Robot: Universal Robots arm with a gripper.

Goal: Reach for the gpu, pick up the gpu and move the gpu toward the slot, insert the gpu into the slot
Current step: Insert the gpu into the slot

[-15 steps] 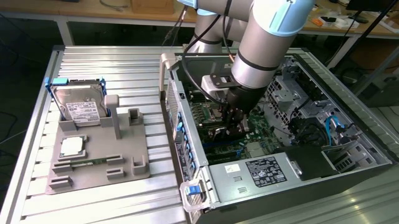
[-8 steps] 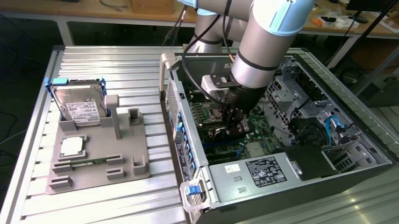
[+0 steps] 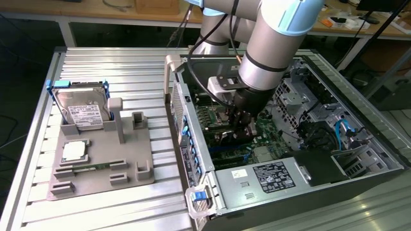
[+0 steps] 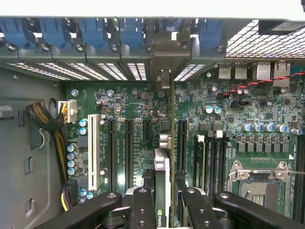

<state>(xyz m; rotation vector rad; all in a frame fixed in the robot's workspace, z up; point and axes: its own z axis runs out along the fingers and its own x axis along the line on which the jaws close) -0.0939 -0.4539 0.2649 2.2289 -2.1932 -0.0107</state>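
Observation:
Seen edge-on in the wrist view, the gpu (image 4: 162, 167) is a thin dark card with a silver bracket end near the case's rear wall. My gripper (image 4: 165, 206) is shut on it, one black finger (image 4: 143, 210) on each side. The card stands upright over the motherboard, in line with a long black slot (image 4: 182, 143) and its neighbours; its lower edge hides the slot right under it, so whether it is seated cannot be told. In the exterior view the gripper (image 3: 243, 129) reaches down inside the open computer case (image 3: 192, 159), over the motherboard.
A silver hard drive (image 3: 83, 113) with a white label leans in a grey fixture (image 3: 96, 185) on the exterior view's left, with a green memory stick (image 3: 90, 168) on it. Inside the case are a CPU socket (image 4: 257, 181), a white slot (image 4: 94, 152), braided cables (image 4: 47, 124) and blue latches (image 4: 95, 31).

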